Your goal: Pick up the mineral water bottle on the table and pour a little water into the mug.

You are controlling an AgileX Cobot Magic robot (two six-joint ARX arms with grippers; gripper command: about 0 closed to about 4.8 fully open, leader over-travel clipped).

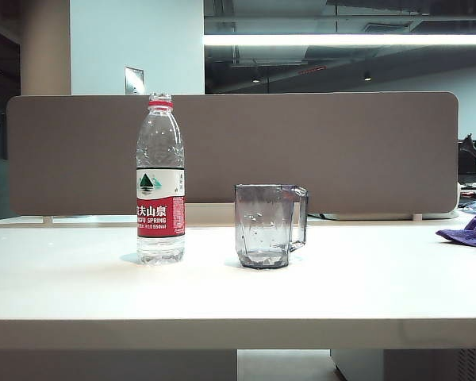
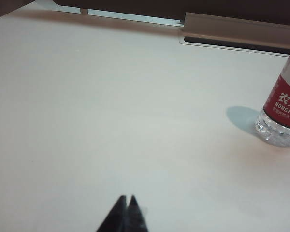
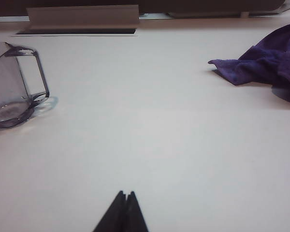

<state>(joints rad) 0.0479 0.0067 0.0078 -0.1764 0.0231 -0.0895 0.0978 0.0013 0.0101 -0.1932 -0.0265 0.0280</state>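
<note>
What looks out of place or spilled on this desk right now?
Nothing spilled: the mineral water bottle and the mug stand upright and apart on the table. The bottle has no cap. A crumpled purple cloth lies at the far right. Both claws, left and right, are shut, holding nothing.
</note>
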